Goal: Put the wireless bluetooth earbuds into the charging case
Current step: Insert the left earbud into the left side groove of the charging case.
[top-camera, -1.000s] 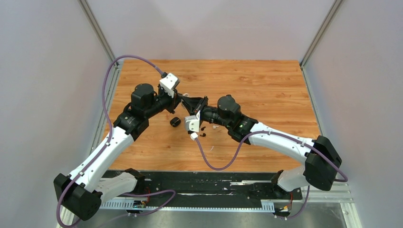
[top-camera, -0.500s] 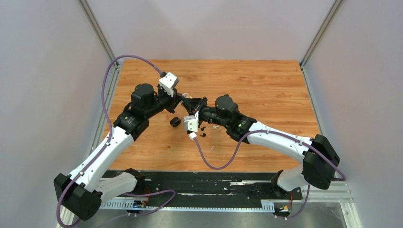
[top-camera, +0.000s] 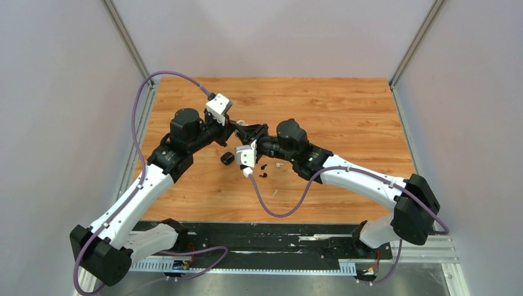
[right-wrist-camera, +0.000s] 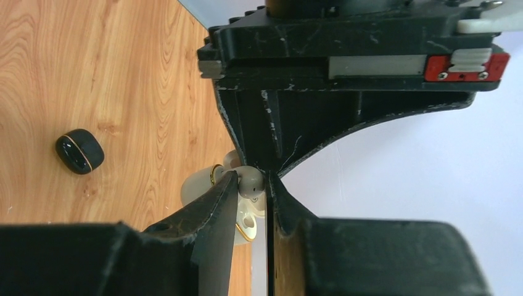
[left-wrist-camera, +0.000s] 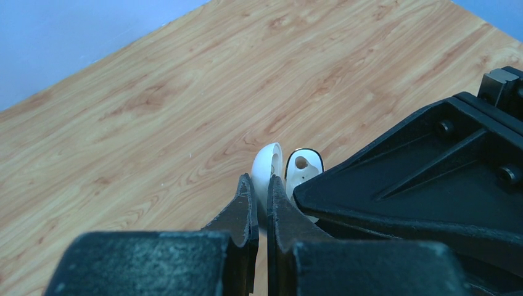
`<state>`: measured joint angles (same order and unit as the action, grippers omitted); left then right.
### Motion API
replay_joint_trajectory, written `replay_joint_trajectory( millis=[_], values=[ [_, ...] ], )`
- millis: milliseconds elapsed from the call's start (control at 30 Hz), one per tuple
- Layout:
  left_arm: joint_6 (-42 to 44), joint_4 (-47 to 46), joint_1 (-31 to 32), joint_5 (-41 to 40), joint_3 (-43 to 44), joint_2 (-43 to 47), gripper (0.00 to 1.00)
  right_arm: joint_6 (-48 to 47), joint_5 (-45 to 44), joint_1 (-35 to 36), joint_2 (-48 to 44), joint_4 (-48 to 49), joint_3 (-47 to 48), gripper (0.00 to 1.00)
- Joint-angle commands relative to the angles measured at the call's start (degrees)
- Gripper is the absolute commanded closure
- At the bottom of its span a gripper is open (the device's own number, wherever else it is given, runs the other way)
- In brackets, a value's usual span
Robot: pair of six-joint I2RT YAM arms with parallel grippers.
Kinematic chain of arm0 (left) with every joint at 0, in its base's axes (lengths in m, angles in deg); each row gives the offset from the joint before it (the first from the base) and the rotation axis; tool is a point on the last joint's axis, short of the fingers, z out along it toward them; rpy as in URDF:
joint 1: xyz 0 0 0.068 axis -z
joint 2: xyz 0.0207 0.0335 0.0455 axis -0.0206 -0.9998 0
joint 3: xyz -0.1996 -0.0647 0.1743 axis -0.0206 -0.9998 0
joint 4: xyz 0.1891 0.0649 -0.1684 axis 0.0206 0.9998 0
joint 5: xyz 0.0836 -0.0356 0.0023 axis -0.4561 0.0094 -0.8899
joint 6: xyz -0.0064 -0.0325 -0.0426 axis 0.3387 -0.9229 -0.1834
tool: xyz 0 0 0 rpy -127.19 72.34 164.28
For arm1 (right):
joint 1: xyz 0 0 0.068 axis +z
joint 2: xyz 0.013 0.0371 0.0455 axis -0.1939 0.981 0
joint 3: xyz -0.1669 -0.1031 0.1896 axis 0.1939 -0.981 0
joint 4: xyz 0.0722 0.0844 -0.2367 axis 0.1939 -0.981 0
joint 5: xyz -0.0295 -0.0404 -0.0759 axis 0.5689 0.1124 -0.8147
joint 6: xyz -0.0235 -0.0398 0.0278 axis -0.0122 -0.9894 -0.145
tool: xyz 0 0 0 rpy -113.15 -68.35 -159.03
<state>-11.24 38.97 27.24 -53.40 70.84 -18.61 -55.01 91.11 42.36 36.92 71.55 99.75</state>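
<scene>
**Seating a white bud in the held-open case**

On the wooden table [top-camera: 345, 111] the left arm [top-camera: 132, 197] and right arm [top-camera: 364, 182] meet nose to nose near the middle. The left gripper [left-wrist-camera: 259, 185] has its jaws pressed almost together on the raised lid [left-wrist-camera: 266, 163] of the white charging case [left-wrist-camera: 304, 168], holding it open with one empty socket showing. The right gripper [right-wrist-camera: 251, 183] is parting its jaws around a small pale rounded piece, by its look a white earbud [right-wrist-camera: 249, 185], right against that case; whether it sits in a socket yet I cannot tell. A black case [right-wrist-camera: 79, 151] lies shut on the table nearby, and two black earbuds [top-camera: 264, 166] lie loose beside the right wrist.

As I judge it, the left side should hold firm without twisting the thin lid on its hinge. The right should line the stem up with the socket, press straight in and slowly, and part its jaws only a little once the bud is down, since the two sets of fingers are crowded and a wide release could knock the lid or flick the bud out
</scene>
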Motion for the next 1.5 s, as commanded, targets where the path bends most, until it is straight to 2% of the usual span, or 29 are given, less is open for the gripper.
replay_joint_trajectory(
  millis=[0, 167, 333, 467, 600, 833, 1467],
  values=[
    [-0.43, -3.45, 0.32, 0.42, 0.53, 0.61, 1.0, 6.1, -0.96, -0.1, 0.83, -2.04, 5.13, 0.78],
    [-0.23, -3.71, 0.32, 0.23, 0.42, 0.63, 1.0, 13.23, -1.46, -0.09, 1.38, -4.59, 8.72, 0.76],
    [-0.14, -3.81, 0.26, -0.07, 0.44, 0.73, 1.0, 14.68, 0.02, -0.07, 1.04, -7.37, 9.05, 0.75],
    [-0.12, -3.85, 0.23, -0.16, 0.53, 0.7, 1.0, 13.53, -0.37, -0.04, 0.96, -8.8, 8.69, 0.81],
    [-0.08, -3.6, 0.22, -0.18, 0.52, 0.5, 1.0, 12.06, -1.45, -0.09, 0.72, -8.78, 8.85, 0.92],
    [0.22, -3.52, 0.21, -1.17, 0.7, 0.14, 1.0, 9.71, -4.23, -0.09, 0.22, -6.98, 8.51, 1.0],
    [-0.45, -3.19, 0.18, -1.7, 1.65, -0.35, 1.0, 9.83, -4.54, -0.01, 1.13, -5.18, 8.12, 1.0]
  ],
)
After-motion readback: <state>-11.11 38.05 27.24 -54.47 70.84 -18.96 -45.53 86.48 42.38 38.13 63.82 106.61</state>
